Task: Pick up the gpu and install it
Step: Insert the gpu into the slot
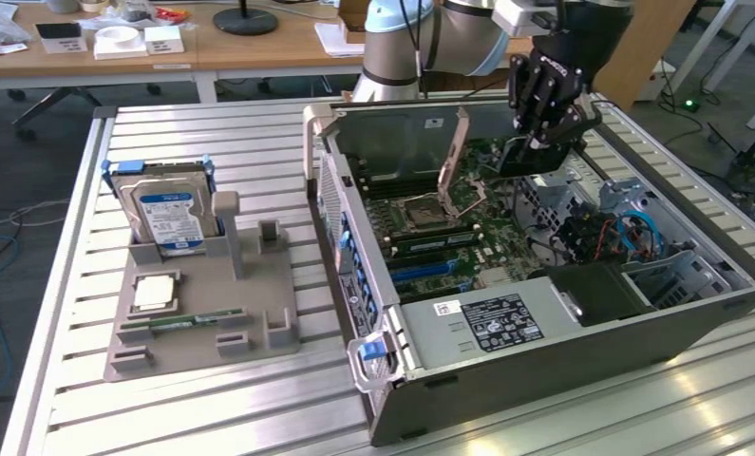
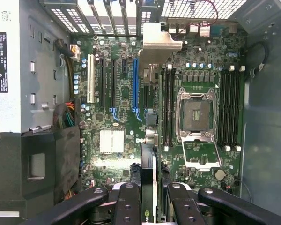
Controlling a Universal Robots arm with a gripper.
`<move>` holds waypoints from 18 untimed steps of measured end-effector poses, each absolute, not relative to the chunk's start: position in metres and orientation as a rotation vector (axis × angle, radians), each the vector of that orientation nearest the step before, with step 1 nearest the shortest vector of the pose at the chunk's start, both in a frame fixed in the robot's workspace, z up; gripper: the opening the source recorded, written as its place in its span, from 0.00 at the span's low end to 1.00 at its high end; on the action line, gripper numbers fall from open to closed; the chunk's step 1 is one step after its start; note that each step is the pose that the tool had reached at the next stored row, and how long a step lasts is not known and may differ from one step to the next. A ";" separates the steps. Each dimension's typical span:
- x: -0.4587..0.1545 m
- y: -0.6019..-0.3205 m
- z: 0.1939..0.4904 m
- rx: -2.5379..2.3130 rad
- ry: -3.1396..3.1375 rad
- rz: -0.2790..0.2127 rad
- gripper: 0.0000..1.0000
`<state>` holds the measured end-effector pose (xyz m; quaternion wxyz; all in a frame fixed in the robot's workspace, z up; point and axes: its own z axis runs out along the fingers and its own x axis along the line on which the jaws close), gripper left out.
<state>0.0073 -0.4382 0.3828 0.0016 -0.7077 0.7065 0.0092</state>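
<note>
Fingers (image 2: 126,201) of black metal stand on either side of the gpu (image 2: 149,164), a slim dark rectangular circuit card with a silver end bracket, and grip it by its faces; the gripper (image 2: 152,206) is closed on the card, seen edge-on in the wrist view. In the exterior view the gpu (image 1: 529,161) hangs under the gripper (image 1: 544,133) inside the open grey metal computer case (image 1: 542,370) lying on its side, at its far end toward the exterior view's right. It sits above the green motherboard (image 2: 117,154) and, as far as I can judge, is not yet seated.

From the wrist view the card's edge runs just beside the long blue expansion slot (image 2: 135,84), over the dark slots next to it; which slot it lines up with I cannot tell.

Risks, as I judge them:
- A small sideways offset would land the card's edge on the slot wall or a neighbouring slot.
- The silver bracket could catch on the slotted rear frame of the case and tilt the card.
- The hold is on smooth faces, so pressing down against resistance could let the card slip or twist.
- The square silver processor socket (image 2: 196,117) lies near on one side.

The pale blue and grey robot arm (image 1: 415,38) reaches in from the far side of the slatted aluminium table (image 1: 199,418), wrist pointing steeply down into the case.
</note>
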 end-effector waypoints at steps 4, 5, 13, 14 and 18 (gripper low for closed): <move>0.007 -0.438 0.378 -2.220 2.216 0.027 0.26; 0.007 -0.438 0.377 -2.220 2.216 0.027 0.26; 0.005 -0.438 0.368 -2.218 2.214 0.022 0.26; 0.005 -0.438 0.368 -2.218 2.214 0.021 0.26; 0.004 -0.438 0.367 -2.217 2.214 0.021 0.26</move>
